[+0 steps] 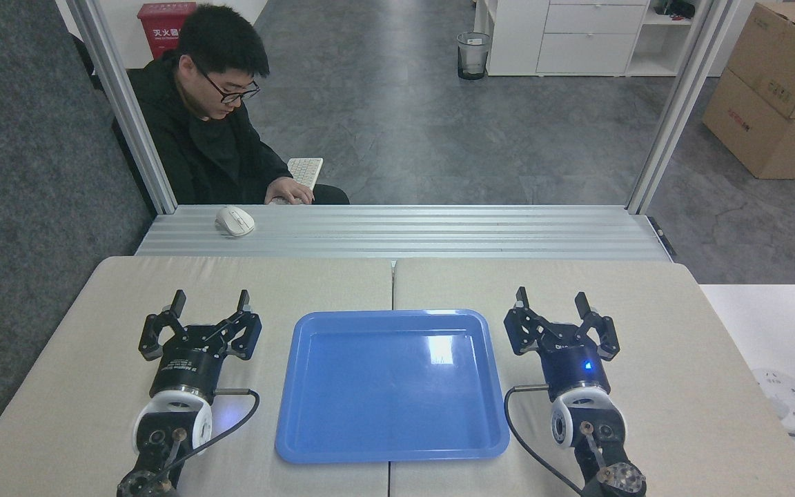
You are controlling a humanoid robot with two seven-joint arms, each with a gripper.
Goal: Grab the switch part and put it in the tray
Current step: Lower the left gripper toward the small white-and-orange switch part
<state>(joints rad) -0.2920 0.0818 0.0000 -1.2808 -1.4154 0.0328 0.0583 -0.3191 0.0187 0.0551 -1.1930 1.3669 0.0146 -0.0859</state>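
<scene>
Two end effectors of mine rest over the beige padded surface [59, 386], one on each side of the blue tray [315, 442]. My left end effector [209, 301] sits just left of the tray, its two dark fingers spread wide apart and pointing away from me, with nothing between them. My right end effector [552, 301] sits just right of the tray in much the same pose, fingers wide apart and empty (a small blue light glows on its body). A black cable loops out from each wrist near the tray's near corners.

The tray lies flat across the seam where the two halves of the surface meet, its glossy floor bare apart from a bright reflection. I cannot find the switch part anywhere in the head view.

Beyond the far edge of the surface runs a ribbed aluminium ledge [439, 231] with a white computer mouse [234, 221] on it. Behind that sits a person [211, 138] in dark clothing, one hand [290, 191] beside a white keyboard [305, 171]. Further back stand a wire waste bin [473, 55], white drawers [587, 34] and cardboard boxes [777, 90].
</scene>
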